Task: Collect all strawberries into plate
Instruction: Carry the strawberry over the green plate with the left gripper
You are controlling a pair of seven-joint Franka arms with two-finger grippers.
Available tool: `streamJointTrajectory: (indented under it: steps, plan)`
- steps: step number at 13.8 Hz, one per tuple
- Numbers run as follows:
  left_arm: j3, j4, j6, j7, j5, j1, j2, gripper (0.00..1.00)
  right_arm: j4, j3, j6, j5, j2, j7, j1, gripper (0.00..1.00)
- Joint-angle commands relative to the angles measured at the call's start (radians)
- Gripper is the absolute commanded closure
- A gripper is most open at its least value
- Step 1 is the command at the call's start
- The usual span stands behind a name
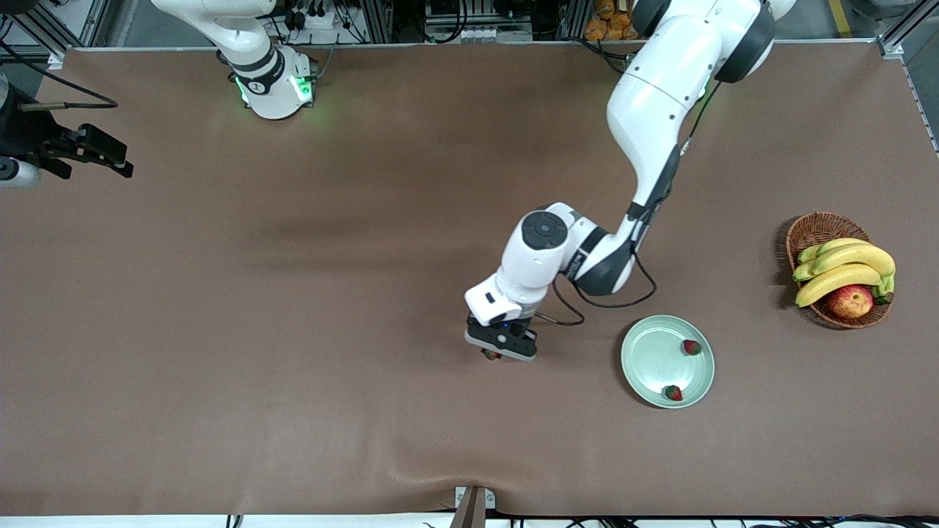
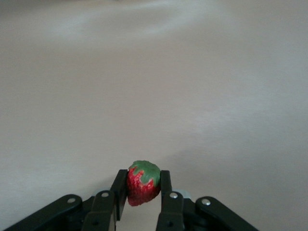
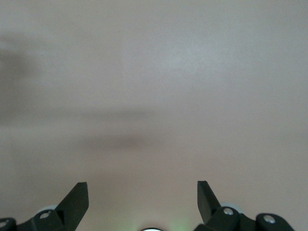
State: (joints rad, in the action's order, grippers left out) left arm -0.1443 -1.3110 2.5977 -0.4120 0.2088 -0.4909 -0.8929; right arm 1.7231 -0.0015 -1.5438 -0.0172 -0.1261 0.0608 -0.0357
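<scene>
My left gripper (image 1: pixel 493 353) is shut on a strawberry (image 1: pixel 489 356), low over the brown table, toward the right arm's end from the plate. In the left wrist view the gripper (image 2: pixel 143 174) pinches the red berry (image 2: pixel 141 186) with its green top between both fingers. The pale mint-green plate (image 1: pixel 649 359) lies on the table with two strawberries in it, one (image 1: pixel 691 347) by the rim toward the basket and one (image 1: pixel 673 393) by the rim nearest the front camera. My right gripper (image 1: pixel 117 161) waits open and empty at the right arm's end of the table; the right wrist view shows it (image 3: pixel 143 191) over bare table.
A brown wicker basket (image 1: pixel 814 227) with bananas (image 1: pixel 843 268) and a red-yellow apple (image 1: pixel 851 301) stands at the left arm's end of the table, farther from the front camera than the plate. A black cable (image 1: pixel 609 302) hangs from the left arm.
</scene>
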Motion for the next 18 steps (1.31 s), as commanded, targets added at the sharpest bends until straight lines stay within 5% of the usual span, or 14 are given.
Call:
streamJointTrajectory:
  steps: [1,9,18]
  plan:
    - [-0.078,-0.134,-0.02,0.079,-0.011,0.13,0.089,1.0,-0.097,0.0,0.014,0.01,0.061,0.027,-0.004,0.0]
    - [-0.1,-0.295,-0.324,0.171,-0.011,0.342,0.272,1.0,-0.204,-0.003,0.047,0.013,0.146,0.125,-0.01,0.0]
    - [-0.086,-0.347,-0.324,0.301,0.012,0.492,0.256,0.99,-0.197,-0.006,0.048,0.014,0.148,0.096,-0.021,0.0]
